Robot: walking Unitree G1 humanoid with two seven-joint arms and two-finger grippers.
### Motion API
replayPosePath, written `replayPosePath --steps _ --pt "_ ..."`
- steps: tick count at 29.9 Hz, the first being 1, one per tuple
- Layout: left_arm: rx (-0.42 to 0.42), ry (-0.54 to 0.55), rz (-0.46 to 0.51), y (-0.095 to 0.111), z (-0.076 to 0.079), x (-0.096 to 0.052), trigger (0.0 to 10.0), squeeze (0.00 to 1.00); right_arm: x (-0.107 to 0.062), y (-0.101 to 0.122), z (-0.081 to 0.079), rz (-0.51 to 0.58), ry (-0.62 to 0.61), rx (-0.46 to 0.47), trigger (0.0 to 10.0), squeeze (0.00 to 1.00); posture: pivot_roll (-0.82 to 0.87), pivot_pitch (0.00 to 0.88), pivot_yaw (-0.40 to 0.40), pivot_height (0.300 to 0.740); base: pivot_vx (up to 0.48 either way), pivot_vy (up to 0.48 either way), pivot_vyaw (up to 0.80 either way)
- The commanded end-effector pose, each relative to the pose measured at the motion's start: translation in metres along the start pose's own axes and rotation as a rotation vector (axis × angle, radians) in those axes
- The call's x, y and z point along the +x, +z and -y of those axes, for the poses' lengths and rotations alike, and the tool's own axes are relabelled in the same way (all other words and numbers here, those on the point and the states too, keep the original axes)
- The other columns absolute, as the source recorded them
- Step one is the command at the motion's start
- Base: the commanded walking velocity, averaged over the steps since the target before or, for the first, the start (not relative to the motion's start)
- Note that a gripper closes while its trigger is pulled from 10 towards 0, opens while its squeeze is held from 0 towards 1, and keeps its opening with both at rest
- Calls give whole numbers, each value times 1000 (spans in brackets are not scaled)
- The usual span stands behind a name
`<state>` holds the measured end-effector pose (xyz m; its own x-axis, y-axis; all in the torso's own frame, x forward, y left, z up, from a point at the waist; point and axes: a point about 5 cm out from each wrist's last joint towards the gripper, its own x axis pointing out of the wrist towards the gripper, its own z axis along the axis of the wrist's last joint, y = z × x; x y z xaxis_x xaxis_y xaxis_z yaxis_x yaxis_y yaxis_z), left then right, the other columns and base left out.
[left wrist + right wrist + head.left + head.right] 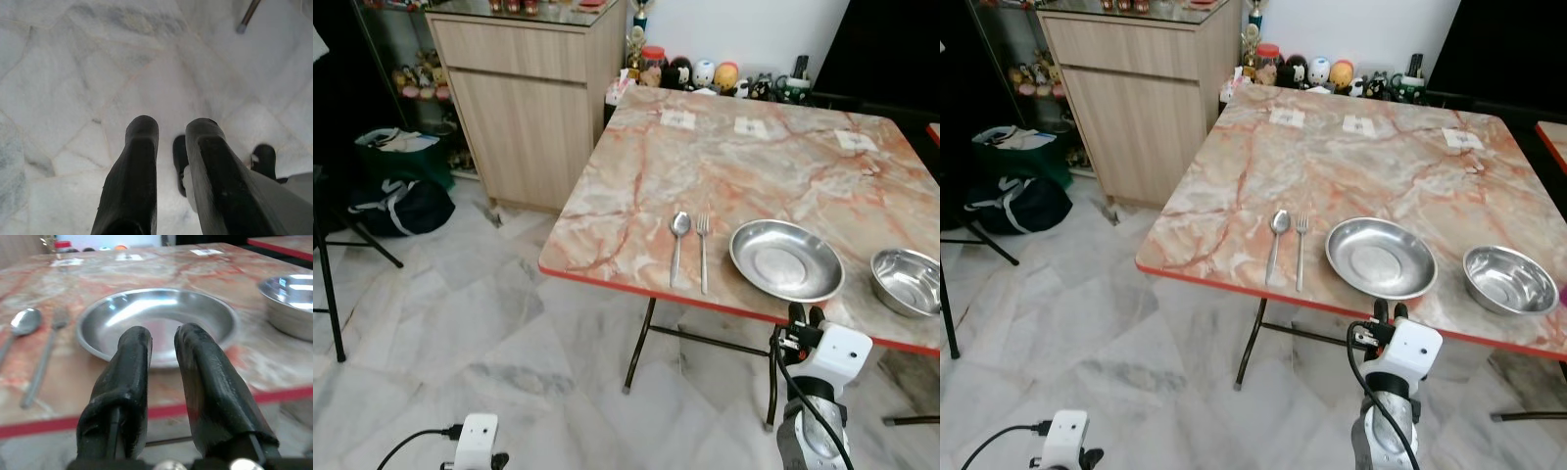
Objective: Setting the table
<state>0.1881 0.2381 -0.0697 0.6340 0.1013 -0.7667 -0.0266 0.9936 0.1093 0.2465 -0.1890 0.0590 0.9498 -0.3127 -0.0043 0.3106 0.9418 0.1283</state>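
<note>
Steel plate [786, 259] between fork [702, 253], bowl [908, 280]

A marble-patterned table [744, 157] with a red edge stands on a pale marble floor [460, 333]. Left of the table is a wooden cabinet [524, 108]; a dark bag [396, 208] lies farther left. A white wall [734, 29] rises behind the table.

Right gripper [164, 340] raised, jaws parted; left gripper [171, 132] hanging.

On the tabletop [724, 157] you are seeing the spoon [677, 243] lying left of the fork [703, 251], then the plate [786, 259], with the bowl [907, 280] sitting rightmost.
</note>
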Motion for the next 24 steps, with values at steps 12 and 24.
replayPosePath --steps 12,24 --pt "0 2 3 0 -1 0 10000 0 3 9 -2 31 1 13 10000 0 102 16 -88 740 199 0 0" --pt "-3 9 8 0 -1 0 10000 0 3 19 6 65 -35 32 10000 0 103 18 -89 740 0 0 -132"
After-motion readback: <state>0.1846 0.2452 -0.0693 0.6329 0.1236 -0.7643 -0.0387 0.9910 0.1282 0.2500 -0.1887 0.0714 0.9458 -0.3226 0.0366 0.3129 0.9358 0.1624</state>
